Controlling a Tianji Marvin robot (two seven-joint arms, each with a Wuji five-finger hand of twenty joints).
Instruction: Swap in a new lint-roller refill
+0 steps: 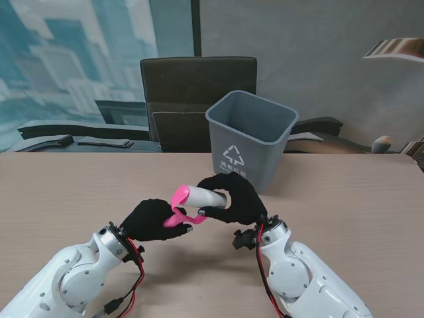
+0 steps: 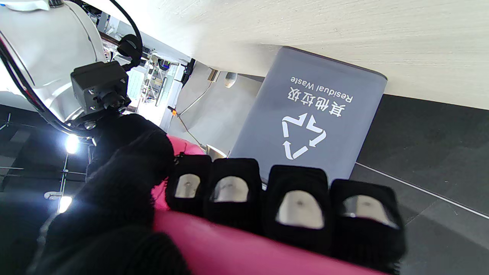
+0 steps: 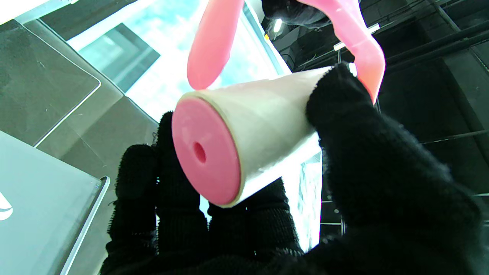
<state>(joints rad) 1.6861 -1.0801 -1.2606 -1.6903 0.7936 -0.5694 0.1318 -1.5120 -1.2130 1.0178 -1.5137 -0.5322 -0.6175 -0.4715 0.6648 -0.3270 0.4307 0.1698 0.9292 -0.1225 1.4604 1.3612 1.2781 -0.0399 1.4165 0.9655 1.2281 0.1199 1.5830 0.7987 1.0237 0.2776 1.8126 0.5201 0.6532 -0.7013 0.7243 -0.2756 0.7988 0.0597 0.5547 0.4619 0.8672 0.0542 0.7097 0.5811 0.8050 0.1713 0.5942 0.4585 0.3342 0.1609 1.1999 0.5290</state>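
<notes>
Lint-roller refill (image 1: pixel 207 197) held above the table (image 1: pixel 66 192), right hand (image 1: pixel 235 197) fingers wrapped round it, left hand (image 1: pixel 151 220) closed on the pink handle (image 1: pixel 177 217), grey bin (image 1: pixel 248 138) beyond, right wrist view alone showing the refill's pink end cap (image 3: pixel 206 152).

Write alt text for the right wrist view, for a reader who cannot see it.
The black-gloved right hand grips a white lint-roller refill, its round pink end cap with a small centre hole facing the camera. The pink handle curves beyond the roll, and a corner of the grey bin shows at one edge.

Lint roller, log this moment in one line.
left hand: shut on pink handle | right hand: part open round roll | bin: behind
</notes>
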